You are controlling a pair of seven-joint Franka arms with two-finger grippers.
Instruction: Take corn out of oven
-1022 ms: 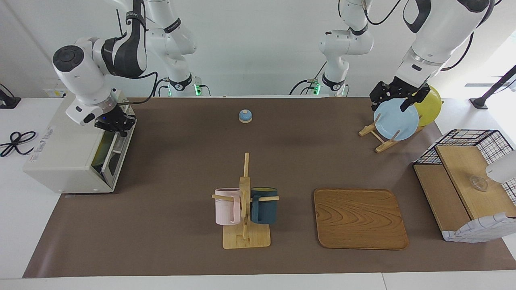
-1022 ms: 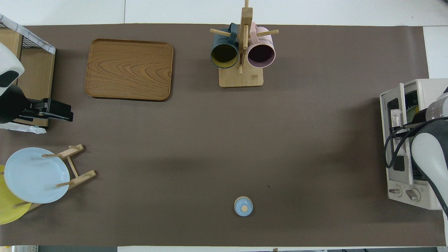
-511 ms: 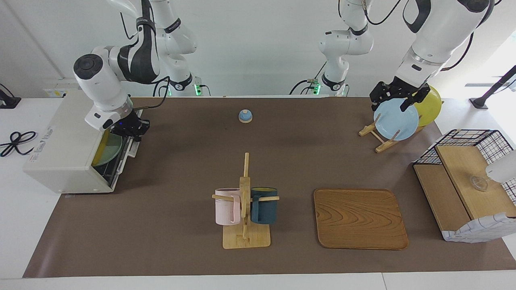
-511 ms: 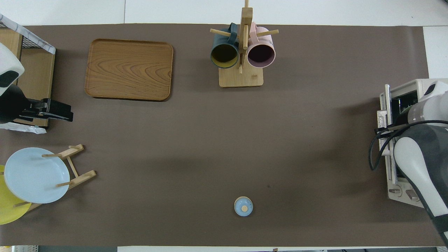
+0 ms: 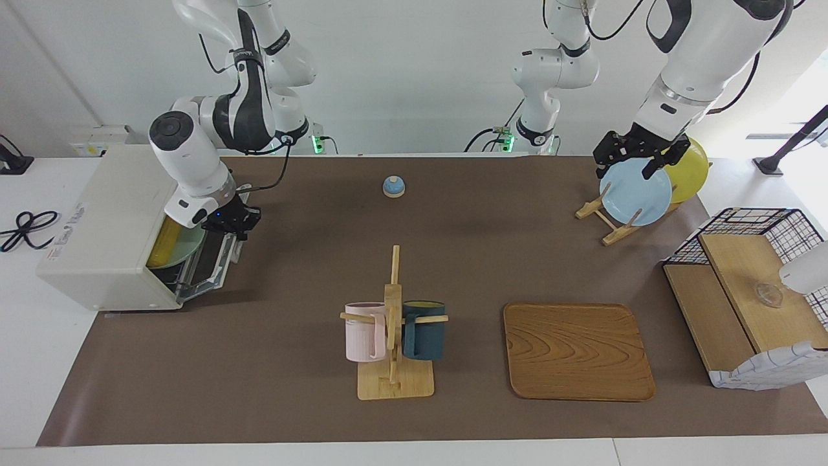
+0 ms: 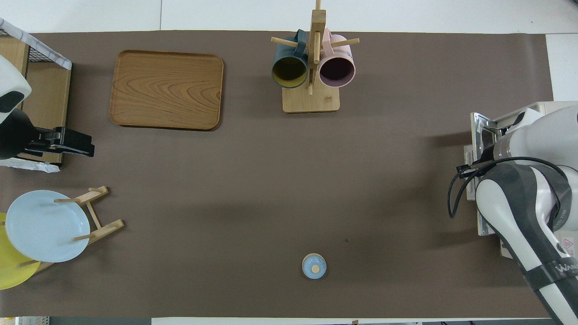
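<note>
Right end effector [image 5: 234,223] clamps oven [image 5: 103,226] door (seemingly its handle), half-open

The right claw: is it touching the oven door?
Touching. In the facing view the right claw sits shut on the top edge of the oven door, which hangs partly open.

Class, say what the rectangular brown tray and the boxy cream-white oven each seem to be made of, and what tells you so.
Rectangular brown tray: apparently wood or wood-look veneer, smooth satin finish; wavy grain lines run across it.
Boxy cream-white oven: probably painted sheet metal, matte; flat, uniform panels with crisp edges, though plastic cannot be ruled out.
</note>
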